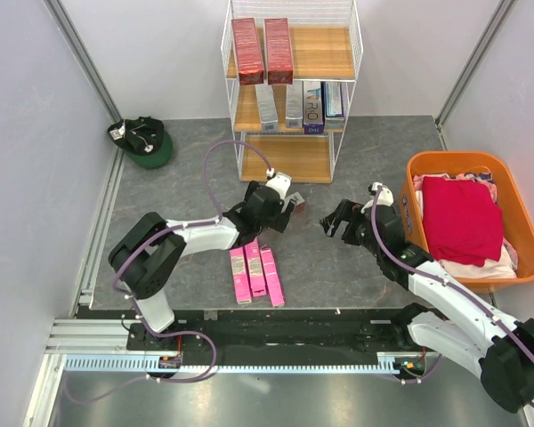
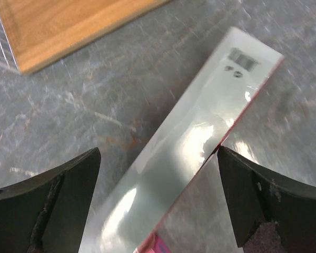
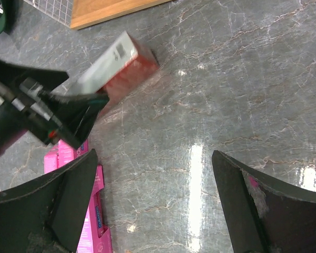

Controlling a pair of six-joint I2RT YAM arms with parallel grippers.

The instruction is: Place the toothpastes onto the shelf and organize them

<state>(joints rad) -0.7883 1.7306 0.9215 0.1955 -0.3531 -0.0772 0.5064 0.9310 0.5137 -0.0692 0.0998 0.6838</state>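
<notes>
Left gripper (image 2: 159, 152) is spread wide over a dark red box (image 2: 200, 121) lying aslant on the table (image 2: 95, 105). Its right finger touches the box's red edge and its left finger stands apart, so nothing is clamped. Glare washes out the box's pale upper face, and its near end is cut off at the bottom of the view. A board of the shelf (image 2: 68, 26) fills the far corner.

From the right wrist, the right gripper (image 3: 154, 155) hangs wide open and empty over bare table. The red box is well apart ahead of it, half covered by the left gripper's fingers. Pink boxes (image 3: 63, 155) lie just beside the left finger, partly hidden.

From above, three pink boxes lie side by side below the left gripper. On the shelf, two dark red boxes (image 1: 262, 51) lie on the top board. Four silver, purple and blue boxes (image 1: 298, 104) sit on the middle one, most of their lettering too small to read. An orange tub (image 1: 454, 158) at the right holds a red cloth (image 1: 461, 218) over paler ones.
</notes>
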